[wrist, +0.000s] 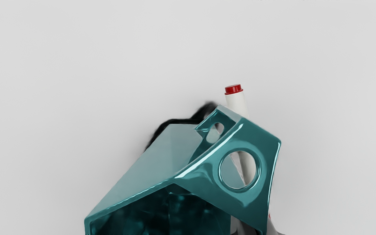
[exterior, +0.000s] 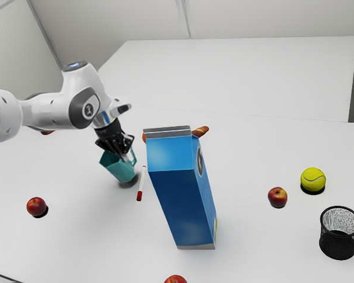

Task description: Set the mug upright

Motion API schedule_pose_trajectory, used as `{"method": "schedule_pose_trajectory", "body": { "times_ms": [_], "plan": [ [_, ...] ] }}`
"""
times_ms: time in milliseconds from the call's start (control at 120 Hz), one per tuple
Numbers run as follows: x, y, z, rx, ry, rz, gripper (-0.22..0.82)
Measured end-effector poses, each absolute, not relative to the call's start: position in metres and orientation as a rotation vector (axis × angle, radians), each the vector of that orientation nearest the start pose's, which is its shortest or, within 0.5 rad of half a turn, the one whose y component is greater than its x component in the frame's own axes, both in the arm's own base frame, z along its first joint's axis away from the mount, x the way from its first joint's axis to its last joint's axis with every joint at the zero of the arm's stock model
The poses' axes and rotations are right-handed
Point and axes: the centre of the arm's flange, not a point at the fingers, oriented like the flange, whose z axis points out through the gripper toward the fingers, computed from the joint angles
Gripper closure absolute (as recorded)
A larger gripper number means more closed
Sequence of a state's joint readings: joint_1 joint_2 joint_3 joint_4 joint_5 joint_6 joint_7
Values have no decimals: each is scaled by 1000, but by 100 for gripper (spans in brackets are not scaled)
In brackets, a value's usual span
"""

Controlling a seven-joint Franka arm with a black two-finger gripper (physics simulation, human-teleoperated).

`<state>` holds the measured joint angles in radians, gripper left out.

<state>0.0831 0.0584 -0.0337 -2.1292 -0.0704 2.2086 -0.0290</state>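
"Where's the mug?"

"The teal mug point(exterior: 119, 168) is tilted under the gripper point(exterior: 124, 148), its mouth toward the jaws and its handle on the exterior view's right."

"Spread or pinching?"

"I can't tell; the mug's near side and handle block too much in the wrist view."

"What else is hard to see?"

"The mug covers part of the red-capped white marker point(exterior: 141, 184) beside it, though a bit shows through the handle. The tall blue carton point(exterior: 180, 194) partly hides a bread roll point(exterior: 200, 131). One apple point(exterior: 176, 279) is cut off by the exterior view's bottom edge, and something red behind the arm point(exterior: 50, 111) is unclear."

"And the containers?"

"The mug's inside is too dark to read. The black mesh cup point(exterior: 340, 242) stands upright, its lower part dark too, near the tennis ball point(exterior: 313, 179) and a second apple point(exterior: 278, 197). A third apple point(exterior: 36, 206) lies toward the exterior view's left."
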Motion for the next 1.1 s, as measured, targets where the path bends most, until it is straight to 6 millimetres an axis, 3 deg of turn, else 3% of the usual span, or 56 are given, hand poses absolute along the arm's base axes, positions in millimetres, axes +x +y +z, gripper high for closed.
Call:
{"method": "schedule_pose_trajectory", "body": {
  "times_ms": [158,358,533,633,758,1100],
  "plan": [
    [554,58,370,-3176,-345,-24,79],
    [557,47,364,-3172,-382,-28,79],
    [556,48,375,-3171,-429,-52,41],
    [554,48,391,-3168,-441,-94,26],
    [554,47,420,-3166,-445,-141,14],
    [571,44,503,-3074,-295,-247,3]
  ]
}}
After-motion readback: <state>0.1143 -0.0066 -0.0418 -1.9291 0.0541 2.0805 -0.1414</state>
